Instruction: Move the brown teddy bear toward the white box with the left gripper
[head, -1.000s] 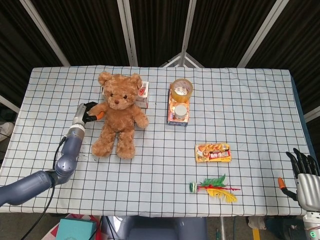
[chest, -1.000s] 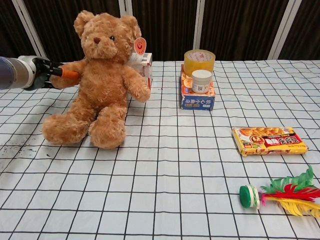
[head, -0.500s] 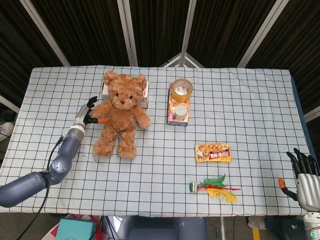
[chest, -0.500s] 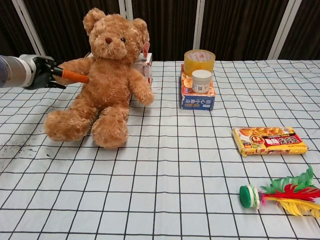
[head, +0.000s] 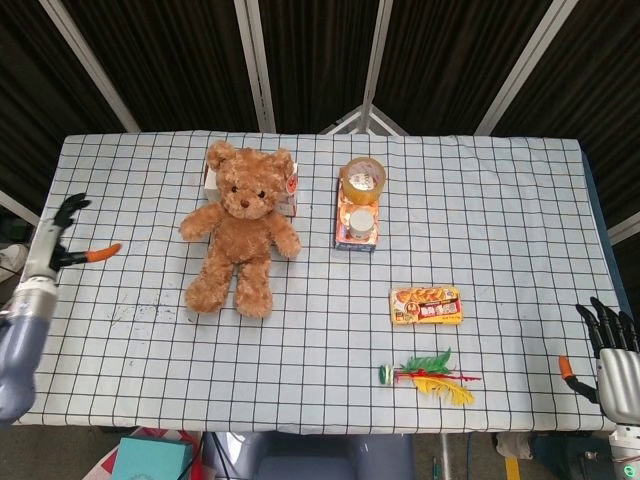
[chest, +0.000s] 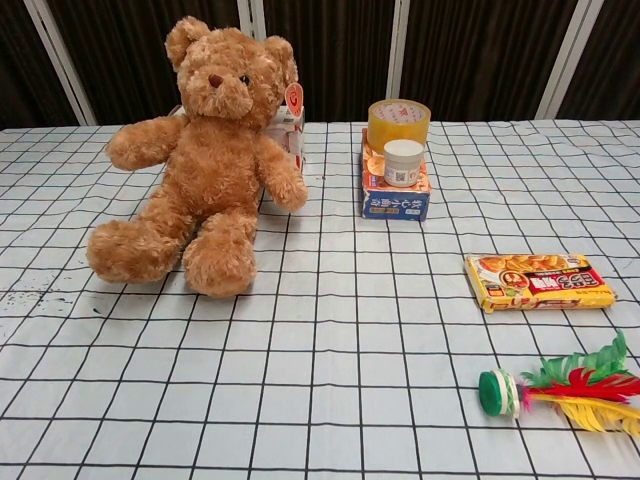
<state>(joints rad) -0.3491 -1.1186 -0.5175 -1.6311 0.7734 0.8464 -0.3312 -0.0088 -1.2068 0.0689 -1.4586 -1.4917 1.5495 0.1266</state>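
The brown teddy bear (head: 241, 232) (chest: 205, 150) sits on the checked table, its head leaning against the white box (head: 288, 192) (chest: 284, 131) behind it. My left hand (head: 62, 238) is over the table's left edge in the head view, fingers spread, holding nothing, well clear of the bear. It does not show in the chest view. My right hand (head: 612, 348) hangs open over the front right corner of the table, also empty.
A tape roll (head: 363, 179) and small white jar (head: 359, 221) rest on a blue box (chest: 394, 196) mid-table. A yellow snack packet (head: 427, 305) and a feathered shuttlecock (head: 428, 373) lie front right.
My left hand let go of the bear's arm and drew back left to the table's edge. The bear shifted toward the white box and now rests against it.
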